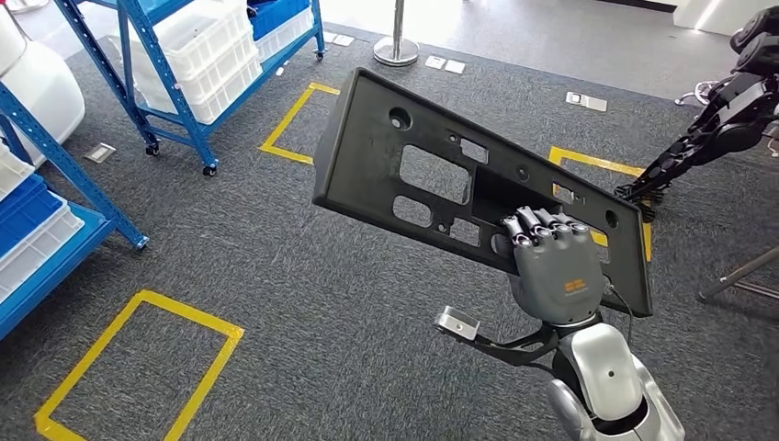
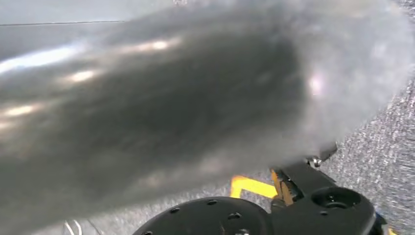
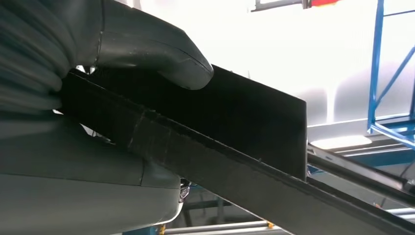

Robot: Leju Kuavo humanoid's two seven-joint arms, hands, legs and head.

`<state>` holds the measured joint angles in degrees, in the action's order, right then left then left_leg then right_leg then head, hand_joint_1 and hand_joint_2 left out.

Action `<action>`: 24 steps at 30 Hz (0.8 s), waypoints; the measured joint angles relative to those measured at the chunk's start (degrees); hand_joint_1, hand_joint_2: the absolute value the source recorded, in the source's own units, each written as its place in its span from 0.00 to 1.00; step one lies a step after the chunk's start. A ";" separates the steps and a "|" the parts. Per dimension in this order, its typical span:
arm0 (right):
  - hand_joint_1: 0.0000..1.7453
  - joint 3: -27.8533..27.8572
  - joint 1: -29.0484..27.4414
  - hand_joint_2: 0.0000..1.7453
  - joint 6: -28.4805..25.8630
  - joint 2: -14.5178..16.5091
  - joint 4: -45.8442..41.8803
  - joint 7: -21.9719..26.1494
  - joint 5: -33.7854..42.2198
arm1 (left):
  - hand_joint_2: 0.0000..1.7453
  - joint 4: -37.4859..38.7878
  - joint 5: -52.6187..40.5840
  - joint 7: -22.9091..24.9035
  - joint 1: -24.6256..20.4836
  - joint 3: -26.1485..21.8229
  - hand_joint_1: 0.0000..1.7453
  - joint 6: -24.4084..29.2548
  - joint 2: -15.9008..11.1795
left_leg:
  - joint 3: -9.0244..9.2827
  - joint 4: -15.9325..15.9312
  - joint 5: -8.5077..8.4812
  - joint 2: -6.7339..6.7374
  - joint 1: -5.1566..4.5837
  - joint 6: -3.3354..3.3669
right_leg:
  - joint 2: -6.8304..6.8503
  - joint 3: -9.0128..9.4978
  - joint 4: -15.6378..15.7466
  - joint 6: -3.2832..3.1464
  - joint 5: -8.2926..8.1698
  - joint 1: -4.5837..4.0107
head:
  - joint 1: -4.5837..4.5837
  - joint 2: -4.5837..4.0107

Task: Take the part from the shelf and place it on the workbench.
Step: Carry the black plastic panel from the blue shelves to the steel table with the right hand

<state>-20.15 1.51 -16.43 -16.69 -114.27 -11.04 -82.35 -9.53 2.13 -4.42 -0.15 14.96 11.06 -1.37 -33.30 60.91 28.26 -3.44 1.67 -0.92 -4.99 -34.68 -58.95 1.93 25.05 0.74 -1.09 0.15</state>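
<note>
Gripping the tilted part (image 1: 441, 175), right hand (image 1: 556, 266) raised.

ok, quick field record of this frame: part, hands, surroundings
part: black plastic panel with cut-outs, held tilted in the air above the grey carpet
right hand: grips the panel near its lower right end; thumb pressed on one face
left hand: too blurred in the left wrist view to judge
shelves: blue racks with white bins at upper left
floor marks: yellow tape squares on the carpet
workbench: not identifiable
other: a dark robot arm at upper right
</note>
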 joint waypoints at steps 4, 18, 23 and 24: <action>1.00 -0.30 0.06 1.00 -0.45 -0.18 0.20 0.03 0.10 | 0.00 0.00 -0.46 -0.51 0.00 0.02 0.00 0.03 0.20 | -0.05 -0.57 -0.70 2.15 -0.32 1.48 | 0.84 -1.96 -1.88 0.76 0.64 0.25 | -0.08 0.00; 1.00 3.65 -7.94 1.00 -3.80 -3.56 -3.01 -2.12 -0.76 | 0.00 -0.01 -0.53 -3.06 0.08 -0.20 0.00 3.28 0.34 | 0.98 -1.24 0.37 8.16 -0.35 -0.61 | 7.22 -0.82 0.28 0.97 -0.07 0.30 | 0.24 0.00; 1.00 9.92 -17.90 1.00 -8.76 -4.86 -7.59 -2.45 0.88 | 0.00 0.40 -1.38 1.50 0.32 -0.08 0.00 3.44 0.32 | -5.13 13.20 8.21 3.65 -0.33 -0.49 | 4.43 0.25 0.54 -0.91 0.25 0.36 | -0.28 0.00; 1.00 10.63 -19.58 1.00 -9.41 -4.80 -7.92 -2.42 0.86 | 0.00 0.48 -1.39 2.14 0.44 -0.04 0.00 3.42 0.22 | -6.10 14.98 8.36 3.45 -0.41 -0.36 | 3.65 0.46 0.53 -1.05 0.36 0.16 | -0.28 0.00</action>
<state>-9.52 -18.06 -25.84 -21.49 -122.20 -13.45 -81.49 -9.05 0.73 -2.28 0.30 14.91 14.47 -1.15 -39.41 75.89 36.62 0.01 1.26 -1.29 -1.34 -34.22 -58.42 0.88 25.41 0.90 -1.37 0.15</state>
